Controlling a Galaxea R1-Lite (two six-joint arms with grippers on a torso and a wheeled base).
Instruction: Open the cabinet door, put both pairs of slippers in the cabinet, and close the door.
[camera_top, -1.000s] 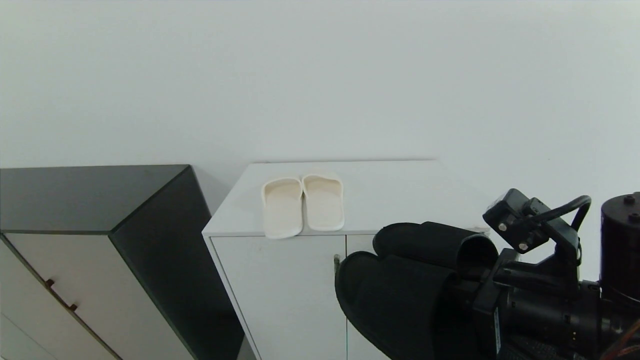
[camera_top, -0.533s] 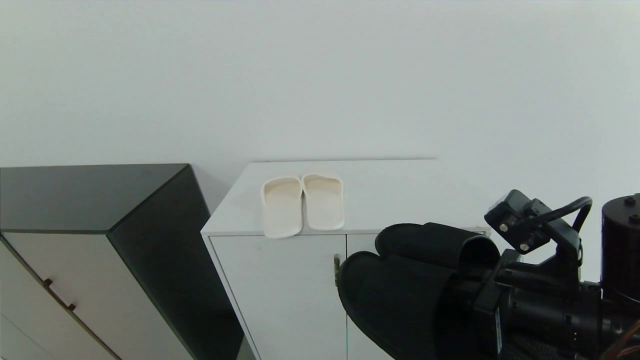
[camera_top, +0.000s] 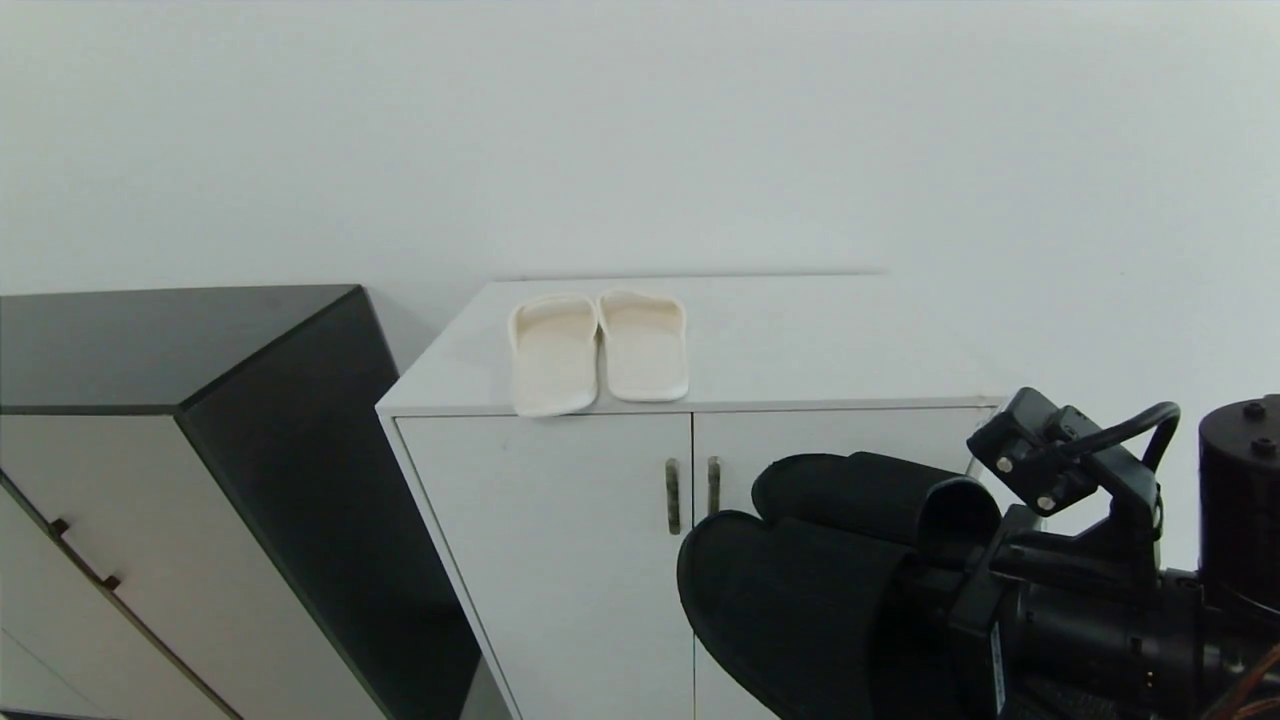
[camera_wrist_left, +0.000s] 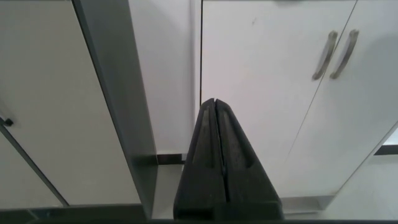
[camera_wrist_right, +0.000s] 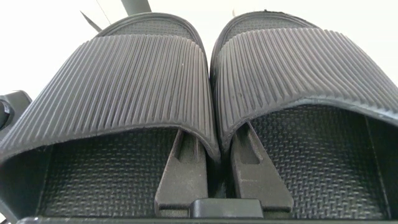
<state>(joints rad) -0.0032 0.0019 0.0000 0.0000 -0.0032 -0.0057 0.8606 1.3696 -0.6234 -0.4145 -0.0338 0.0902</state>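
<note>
Black slippers (camera_top: 820, 570) hang clamped in R gripper (camera_wrist_right: 216, 155) before cabinet (camera_top: 560, 560), doors shut; white pair (camera_top: 598, 350) on top. Head cam has dipped, handles (camera_top: 692, 495) now seen. L gripper (camera_wrist_left: 217, 143) pinched shut, empty; likely opens door next.

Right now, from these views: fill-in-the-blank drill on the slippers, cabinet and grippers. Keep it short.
The white slippers lie on ___ of the white cabinet.
Both cabinet doors are ___.
The right gripper holds ___ black slippers.
The left gripper is shut and holds ___.
Missing words: top; closed; two; nothing.
</note>
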